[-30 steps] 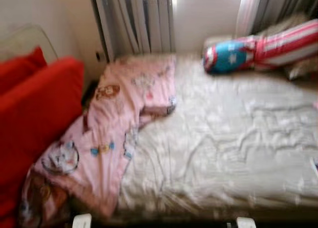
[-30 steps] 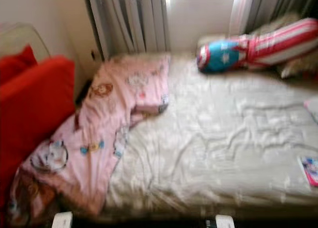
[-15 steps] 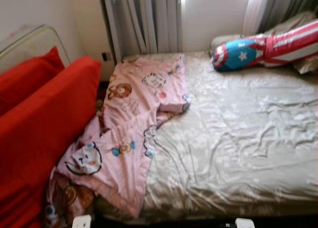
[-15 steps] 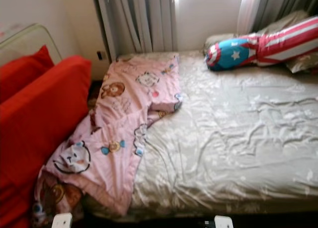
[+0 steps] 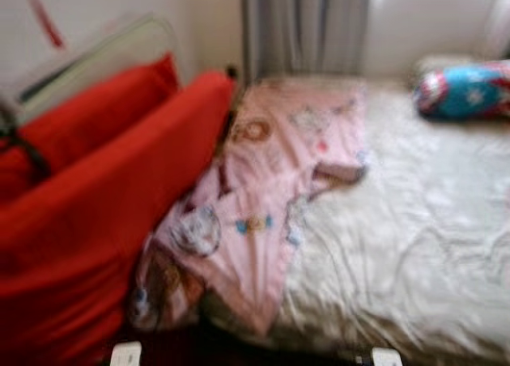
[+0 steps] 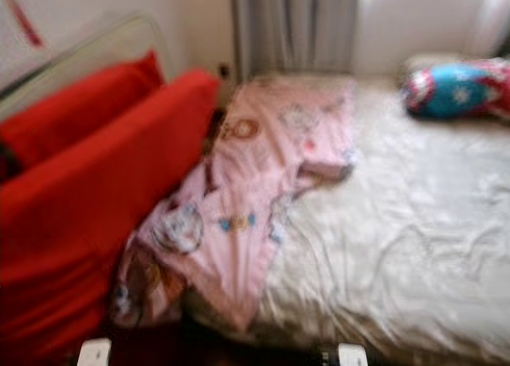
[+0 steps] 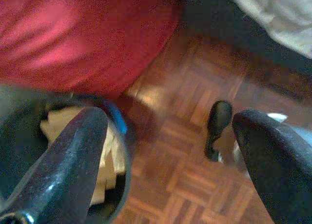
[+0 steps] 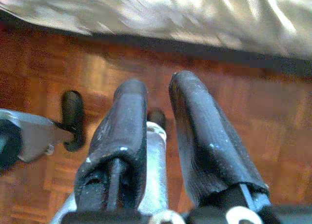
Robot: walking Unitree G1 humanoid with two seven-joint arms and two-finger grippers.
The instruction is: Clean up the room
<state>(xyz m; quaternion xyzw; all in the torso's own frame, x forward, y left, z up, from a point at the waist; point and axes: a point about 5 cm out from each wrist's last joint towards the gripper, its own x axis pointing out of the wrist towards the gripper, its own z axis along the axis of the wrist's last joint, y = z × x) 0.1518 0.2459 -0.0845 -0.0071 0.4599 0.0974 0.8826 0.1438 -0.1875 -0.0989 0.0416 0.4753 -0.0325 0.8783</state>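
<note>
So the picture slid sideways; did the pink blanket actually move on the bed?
No. The blanket lies along the bed's left edge beside the red cushion as before; the camera turned.

Two red cushions [image 5: 103, 198], one pink blanket [image 5: 271, 198], one bed [image 5: 414, 246], one star-patterned bolster [image 5: 462, 91]

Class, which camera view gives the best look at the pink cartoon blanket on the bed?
The left eye view: the pink blanket lies whole along the bed's left side beside the red cushions. The right eye view shows the same, equally blurred.
</note>
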